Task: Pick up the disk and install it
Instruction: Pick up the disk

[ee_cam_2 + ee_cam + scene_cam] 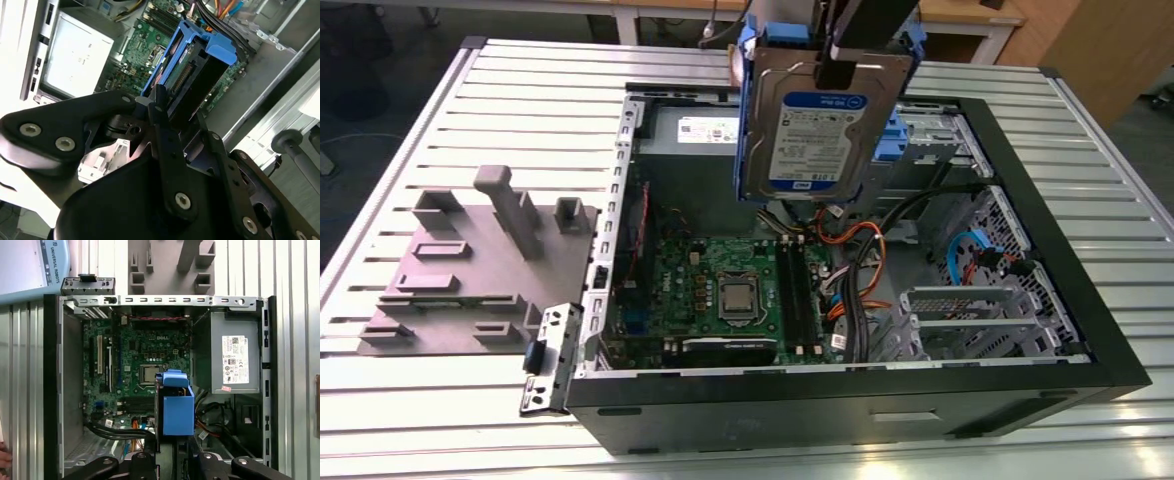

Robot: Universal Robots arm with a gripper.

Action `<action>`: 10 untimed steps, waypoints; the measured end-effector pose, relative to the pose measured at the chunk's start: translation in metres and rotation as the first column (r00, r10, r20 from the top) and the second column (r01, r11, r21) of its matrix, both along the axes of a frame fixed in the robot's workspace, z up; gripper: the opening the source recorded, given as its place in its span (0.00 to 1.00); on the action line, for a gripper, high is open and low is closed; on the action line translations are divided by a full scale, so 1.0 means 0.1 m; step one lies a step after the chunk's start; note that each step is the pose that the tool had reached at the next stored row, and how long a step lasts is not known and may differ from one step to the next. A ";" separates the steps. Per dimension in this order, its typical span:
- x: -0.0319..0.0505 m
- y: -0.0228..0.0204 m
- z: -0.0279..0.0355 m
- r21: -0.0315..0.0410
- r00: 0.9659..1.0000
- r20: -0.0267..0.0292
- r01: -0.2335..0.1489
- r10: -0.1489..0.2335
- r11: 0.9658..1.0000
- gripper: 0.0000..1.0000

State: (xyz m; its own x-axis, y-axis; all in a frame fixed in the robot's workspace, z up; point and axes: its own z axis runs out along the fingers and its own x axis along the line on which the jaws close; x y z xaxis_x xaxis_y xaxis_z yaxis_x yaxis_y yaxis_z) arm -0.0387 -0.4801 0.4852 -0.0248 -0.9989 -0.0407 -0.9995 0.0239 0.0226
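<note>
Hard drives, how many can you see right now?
1. The disk hangs roughly upright, gripped at its top edge by the tool, above the open computer case. More could be hidden inside the case's drive bays.

You see an open computer case (pixel 854 412) mid-frame; a green board (pixel 694 262) lies inside it; a grey block (pixel 467 270) sits left on the table (pixel 520 90).
</note>
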 end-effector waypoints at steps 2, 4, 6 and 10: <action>0.000 -0.048 0.000 0.000 1.000 0.000 0.000 0.000 1.000 0.35; 0.000 -0.091 -0.002 0.000 1.000 0.000 0.000 0.000 1.000 0.35; 0.000 -0.129 -0.002 0.000 1.000 0.000 0.001 -0.001 1.000 0.35; 0.000 -0.204 -0.004 0.000 1.000 0.000 0.001 -0.001 1.000 0.35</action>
State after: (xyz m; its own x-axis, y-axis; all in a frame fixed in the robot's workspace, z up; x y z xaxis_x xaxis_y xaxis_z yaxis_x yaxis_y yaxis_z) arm -0.0387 -0.5005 0.4849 -0.0261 -0.9988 -0.0406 -0.9994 0.0252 0.0226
